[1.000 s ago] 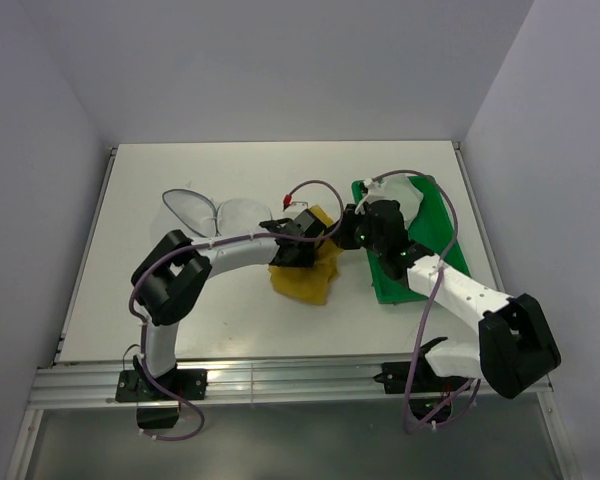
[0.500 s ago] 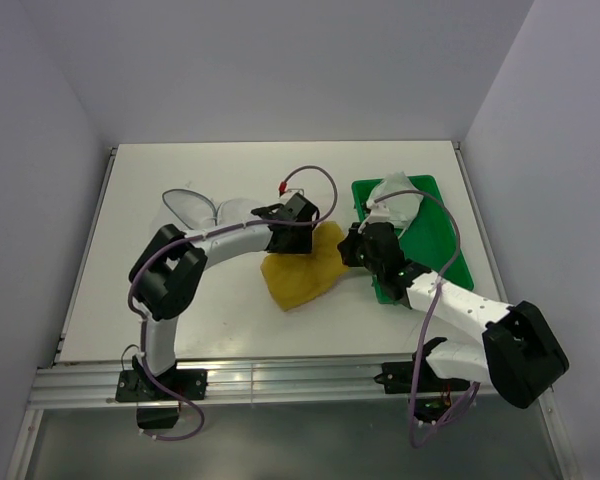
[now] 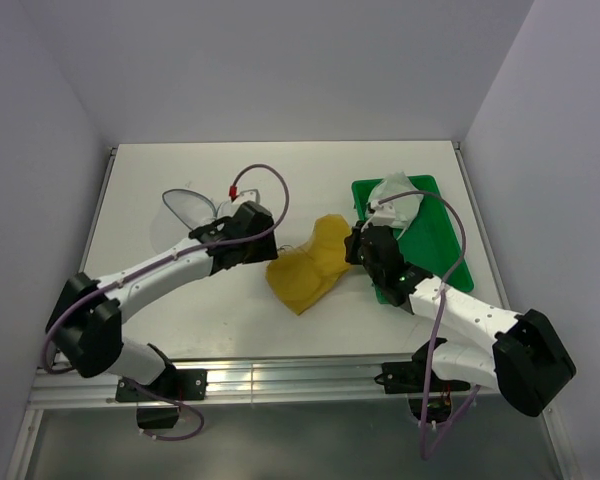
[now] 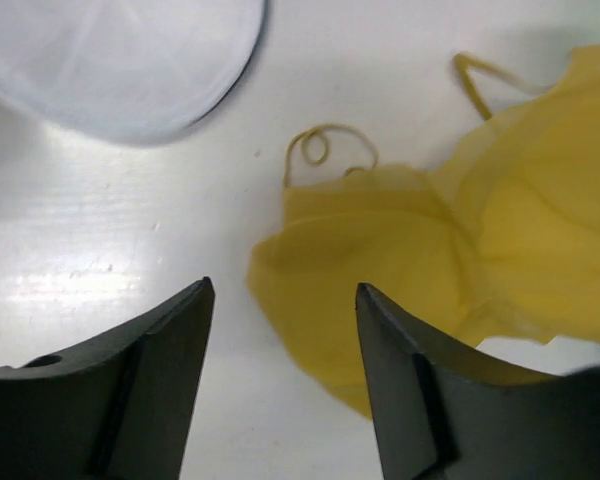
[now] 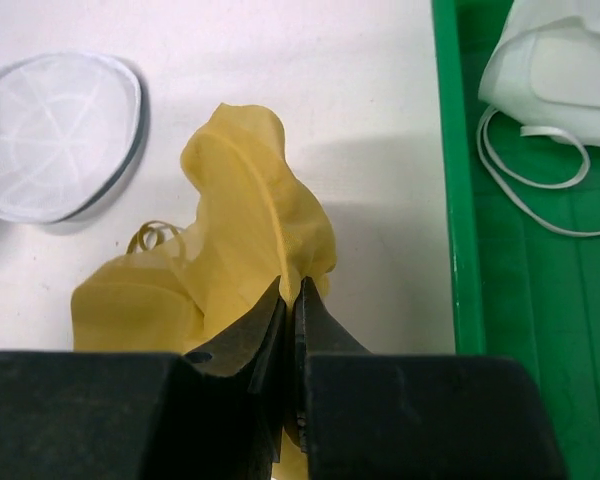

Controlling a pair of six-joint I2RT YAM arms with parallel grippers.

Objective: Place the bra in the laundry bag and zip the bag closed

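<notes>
The mustard-yellow bra [image 3: 310,265] lies crumpled on the table centre, with thin straps curling at its left [image 4: 320,150]. My right gripper [image 5: 295,290] is shut on a fold of the bra [image 5: 245,215] at its right side, next to the tray. My left gripper [image 4: 285,295] is open and empty, just left of the bra [image 4: 460,250] and above the table. The white mesh laundry bag [image 3: 205,210] lies open in two dome halves at the left; one half shows in the left wrist view [image 4: 120,60] and in the right wrist view [image 5: 55,130].
A green plastic tray [image 3: 435,235] stands at the right with a white-grey garment [image 3: 395,200] in its far end; the garment and its strap also show in the right wrist view [image 5: 560,70]. A purple cable loops above the left arm [image 3: 265,175].
My left gripper has let go of the bra and drawn back to the left, toward the laundry bag. The bra has spread out on the table, held only by my right gripper.
</notes>
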